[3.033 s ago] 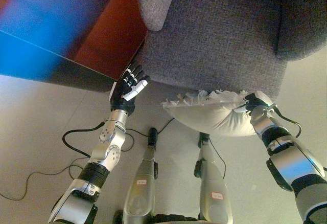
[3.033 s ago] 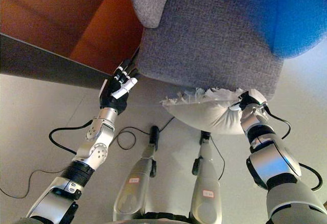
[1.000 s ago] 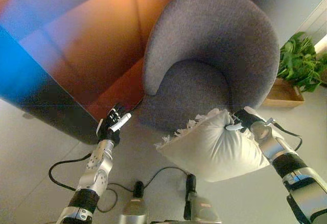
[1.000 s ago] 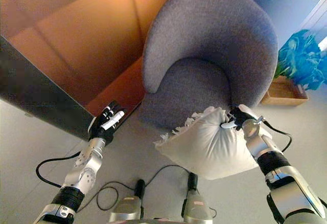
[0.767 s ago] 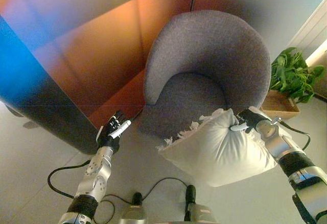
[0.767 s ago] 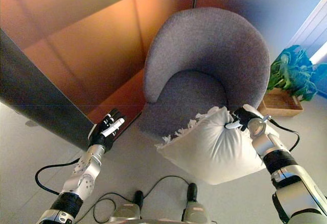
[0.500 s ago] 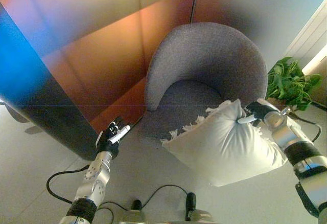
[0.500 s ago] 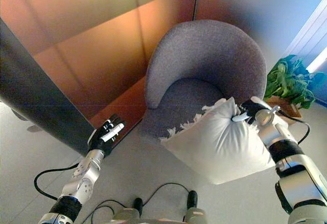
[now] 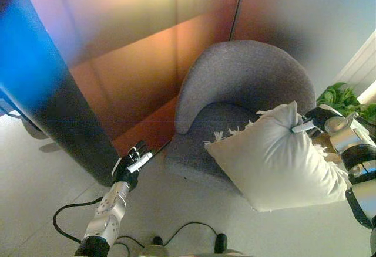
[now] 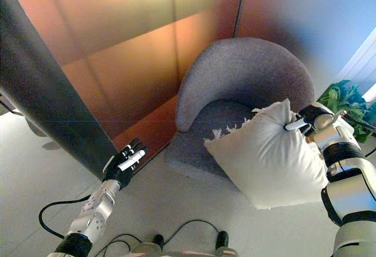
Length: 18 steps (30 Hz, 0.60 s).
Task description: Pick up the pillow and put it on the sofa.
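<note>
A white pillow [image 9: 276, 157] with a fringed edge hangs in the air in front of a grey round-backed sofa chair [image 9: 247, 87]. My right hand [image 9: 314, 120] is shut on the pillow's top right corner and holds it over the front of the seat [image 10: 217, 122]. My left hand [image 9: 132, 164] is open and empty, low at the left, near the foot of the orange wall, apart from the chair.
An orange-brown panelled wall [image 9: 135, 51] stands behind and left of the chair. A dark column [image 9: 64, 128] rises at the left. A green plant [image 9: 343, 100] in a wooden box stands right of the chair. The floor is pale.
The camera has tilted up, so more wall shows. My right hand has lifted the pillow higher and to the right, closer to the chair seat. My left hand stays open.
</note>
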Available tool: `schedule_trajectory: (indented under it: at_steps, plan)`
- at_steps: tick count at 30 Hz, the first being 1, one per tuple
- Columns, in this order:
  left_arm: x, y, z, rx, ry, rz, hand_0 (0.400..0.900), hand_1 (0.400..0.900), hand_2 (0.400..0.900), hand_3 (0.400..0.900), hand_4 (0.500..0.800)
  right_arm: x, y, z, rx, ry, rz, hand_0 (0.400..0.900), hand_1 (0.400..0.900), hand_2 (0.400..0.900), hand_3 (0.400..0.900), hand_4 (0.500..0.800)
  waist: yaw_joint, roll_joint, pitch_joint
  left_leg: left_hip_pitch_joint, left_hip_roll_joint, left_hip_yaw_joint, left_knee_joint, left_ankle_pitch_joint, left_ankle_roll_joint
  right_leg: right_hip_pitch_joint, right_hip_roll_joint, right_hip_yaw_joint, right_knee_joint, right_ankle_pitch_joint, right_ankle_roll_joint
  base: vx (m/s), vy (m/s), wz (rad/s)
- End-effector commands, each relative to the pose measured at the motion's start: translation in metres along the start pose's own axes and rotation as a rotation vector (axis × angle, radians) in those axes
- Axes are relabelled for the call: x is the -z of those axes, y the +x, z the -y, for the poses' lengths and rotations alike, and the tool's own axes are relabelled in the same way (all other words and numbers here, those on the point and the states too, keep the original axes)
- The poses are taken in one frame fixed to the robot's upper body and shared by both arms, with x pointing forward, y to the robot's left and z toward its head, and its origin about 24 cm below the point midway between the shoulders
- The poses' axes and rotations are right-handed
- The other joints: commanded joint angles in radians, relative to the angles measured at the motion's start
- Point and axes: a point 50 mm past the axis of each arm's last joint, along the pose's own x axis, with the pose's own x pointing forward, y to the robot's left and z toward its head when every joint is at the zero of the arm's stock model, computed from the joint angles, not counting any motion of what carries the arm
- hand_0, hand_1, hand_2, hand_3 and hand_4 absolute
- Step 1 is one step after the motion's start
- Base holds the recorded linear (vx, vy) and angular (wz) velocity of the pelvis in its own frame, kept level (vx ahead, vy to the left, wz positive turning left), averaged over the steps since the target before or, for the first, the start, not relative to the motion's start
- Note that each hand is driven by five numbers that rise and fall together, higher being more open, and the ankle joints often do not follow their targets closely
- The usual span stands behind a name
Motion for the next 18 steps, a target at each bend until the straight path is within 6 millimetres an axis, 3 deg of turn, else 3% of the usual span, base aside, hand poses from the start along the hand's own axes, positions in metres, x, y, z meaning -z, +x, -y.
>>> schedule_trajectory:
  at_steps: [1, 6, 9, 10, 11, 12, 18]
  plan:
    - [-0.044, 0.014, 0.035, 0.200, 0.064, 0.180, 0.900, 0.900, 0.900, 0.900, 0.800, -0.057, -0.029, 0.084, 0.361, -0.042, 0.135, 0.400, 0.400, 0.400, 0.400, 0.500, 0.035, -0.021, -0.057, -0.071, 0.022, -0.055, -0.005, 0.019, -0.024, 0.034, -0.038, 0.011, 0.006, -0.017, 0.087, -0.25, -0.058, 0.06]
    - [-0.090, 0.029, 0.064, 0.278, 0.041, 0.351, 0.900, 0.900, 0.900, 0.900, 0.800, -0.084, -0.046, 0.109, 0.533, 0.022, 0.188, 0.400, 0.400, 0.400, 0.400, 0.500, 0.042, 0.018, 0.080, -0.181, 0.019, -0.076, -0.006, 0.050, -0.019, -0.065, -0.028, 0.016, 0.007, -0.002, 0.084, -0.38, -0.042, 0.00]
    - [-0.106, 0.030, 0.075, 0.300, 0.029, 0.420, 0.900, 0.900, 0.900, 0.900, 0.800, -0.093, -0.054, 0.119, 0.595, 0.033, 0.209, 0.400, 0.400, 0.400, 0.400, 0.500, 0.036, 0.032, 0.129, -0.233, 0.016, -0.083, -0.006, 0.069, -0.015, -0.112, -0.018, 0.026, 0.008, 0.007, 0.079, -0.23, -0.026, -0.03]
    - [-0.108, 0.029, 0.077, 0.304, 0.025, 0.434, 0.900, 0.900, 0.900, 0.900, 0.800, -0.095, -0.055, 0.120, 0.606, 0.036, 0.213, 0.478, 0.478, 0.478, 0.478, 0.547, 0.035, 0.035, 0.139, -0.242, 0.015, -0.083, -0.006, 0.072, -0.014, -0.121, -0.016, 0.026, 0.008, 0.009, 0.077, -0.11, 0.008, -0.04]
    - [-0.110, 0.028, 0.079, 0.307, 0.021, 0.448, 0.900, 0.900, 0.900, 0.900, 0.800, -0.098, -0.057, 0.121, 0.615, 0.035, 0.215, 0.618, 0.618, 0.618, 0.618, 0.631, 0.033, 0.038, 0.150, -0.250, 0.013, -0.081, -0.006, 0.075, -0.013, -0.130, -0.017, 0.027, 0.010, 0.010, 0.076, -0.07, 0.018, -0.02]
    - [-0.112, 0.028, 0.080, 0.309, 0.019, 0.455, 0.900, 0.900, 0.900, 0.900, 0.800, -0.099, -0.057, 0.121, 0.619, 0.031, 0.214, 0.900, 0.900, 0.900, 0.900, 0.800, 0.032, 0.039, 0.154, -0.253, 0.013, -0.078, -0.006, 0.077, -0.013, -0.135, -0.017, 0.026, 0.011, 0.011, 0.076, -0.05, 0.026, -0.01]
    - [-0.116, 0.028, 0.079, 0.309, 0.020, 0.460, 0.900, 0.900, 0.900, 0.900, 0.800, -0.096, -0.057, 0.121, 0.617, 0.032, 0.186, 0.900, 0.900, 0.900, 0.900, 0.800, 0.030, 0.038, 0.153, -0.256, 0.005, -0.061, -0.006, 0.078, -0.012, -0.141, -0.028, 0.014, 0.017, 0.013, 0.077, 0.00, 0.009, 0.00]
